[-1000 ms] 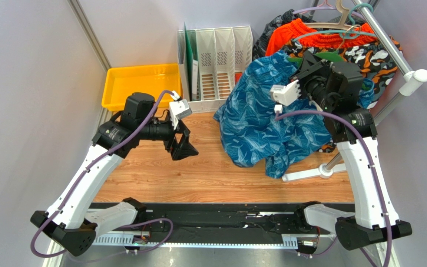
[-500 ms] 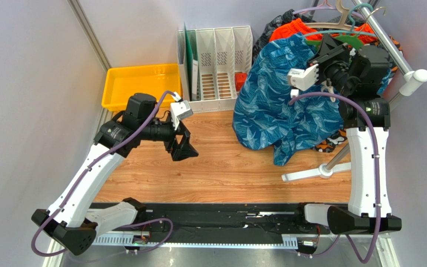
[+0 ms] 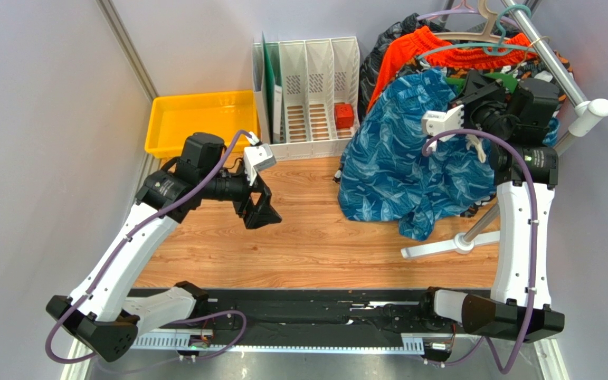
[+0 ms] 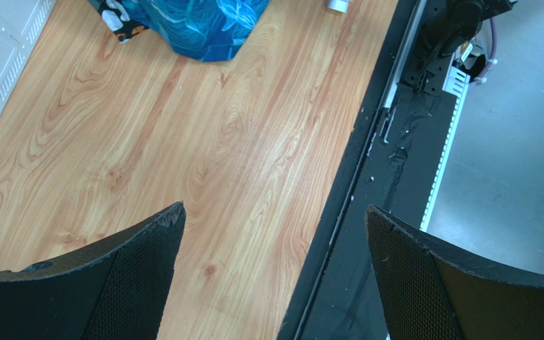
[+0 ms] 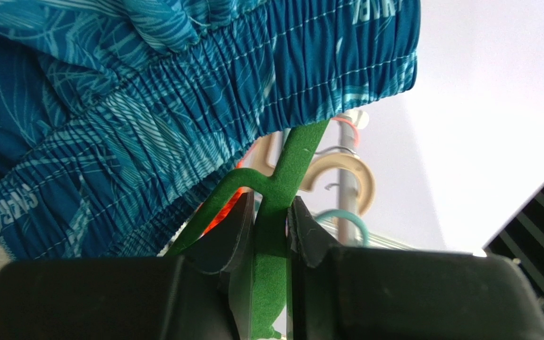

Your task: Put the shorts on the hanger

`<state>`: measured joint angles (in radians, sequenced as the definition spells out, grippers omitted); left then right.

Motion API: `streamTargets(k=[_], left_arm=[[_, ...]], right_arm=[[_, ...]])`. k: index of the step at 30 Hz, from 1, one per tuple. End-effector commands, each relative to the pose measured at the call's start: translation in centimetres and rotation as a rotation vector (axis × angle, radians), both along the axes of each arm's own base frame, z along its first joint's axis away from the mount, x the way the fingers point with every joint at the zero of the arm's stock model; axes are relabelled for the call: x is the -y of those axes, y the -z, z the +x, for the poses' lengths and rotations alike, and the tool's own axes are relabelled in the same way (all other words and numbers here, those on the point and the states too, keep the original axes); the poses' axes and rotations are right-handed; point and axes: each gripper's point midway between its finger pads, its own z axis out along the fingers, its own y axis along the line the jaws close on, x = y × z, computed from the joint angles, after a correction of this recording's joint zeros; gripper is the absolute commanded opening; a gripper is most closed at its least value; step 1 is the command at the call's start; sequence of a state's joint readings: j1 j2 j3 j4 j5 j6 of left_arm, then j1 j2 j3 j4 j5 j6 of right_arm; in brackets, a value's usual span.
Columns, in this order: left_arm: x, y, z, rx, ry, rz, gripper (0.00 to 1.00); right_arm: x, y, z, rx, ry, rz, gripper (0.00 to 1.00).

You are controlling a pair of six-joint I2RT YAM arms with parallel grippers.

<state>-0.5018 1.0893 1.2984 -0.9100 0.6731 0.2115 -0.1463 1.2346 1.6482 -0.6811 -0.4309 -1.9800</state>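
Right hand [image 5: 271, 223], shorts [image 3: 410, 158] nearer the rail [image 3: 557, 67].

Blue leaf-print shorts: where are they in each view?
Top external: shorts upper right, right of the white file rack.
Left wrist: bottom of shorts at top edge, left of centre.
Right wrist: waistband of shorts fills upper left, above green hanger.
Shared landmark: wooden table, top external and left wrist only.

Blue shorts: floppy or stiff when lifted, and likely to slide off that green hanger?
Likely floppy: the shorts hang in loose folds, legs drooping toward the table. Probably light: the thin hanger, pinched in the right tool, shows no bend. May slip if tilted; the gathered waistband seems only draped over it.
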Motion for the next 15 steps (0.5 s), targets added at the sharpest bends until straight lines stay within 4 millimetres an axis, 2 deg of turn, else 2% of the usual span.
streamTargets(k=[1,4,5,7,8,10,15], left_arm=[[0.0,-0.5,0.4,0.028,0.005,0.004,0.99],[0.0,-0.6,0.6,0.028,-0.003,0.008,0.99],[0.0,-0.6,0.6,0.030,-0.003,0.006,0.99],[0.0,-0.6,0.6,0.023,-0.008,0.006,0.99],[0.0,-0.6,0.7,0.023,-0.008,0.005,0.99],[0.1,-0.5,0.8,0.013,-0.009,0.006,0.99],[0.4,-0.5,1.0,0.004,-0.008,-0.001,0.99]], right_arm=[[-1.5,-2.6,-1.5,0.192,-0.098,-0.366,0.05],[-1.6,-1.0,-1.4,0.174,-0.107,-0.371,0.14],[-1.7,-1.1,-1.7,0.186,-0.112,-0.376,0.26],[-1.9,-0.5,-1.9,0.187,-0.120,-0.376,0.43],[-2.2,-0.7,-2.4,0.198,-0.130,-0.375,0.58],[-2.4,-0.2,-2.7,0.196,-0.142,-0.380,0.68],[-2.9,-0.7,-4.6,0.226,-0.148,-0.387,0.75]])
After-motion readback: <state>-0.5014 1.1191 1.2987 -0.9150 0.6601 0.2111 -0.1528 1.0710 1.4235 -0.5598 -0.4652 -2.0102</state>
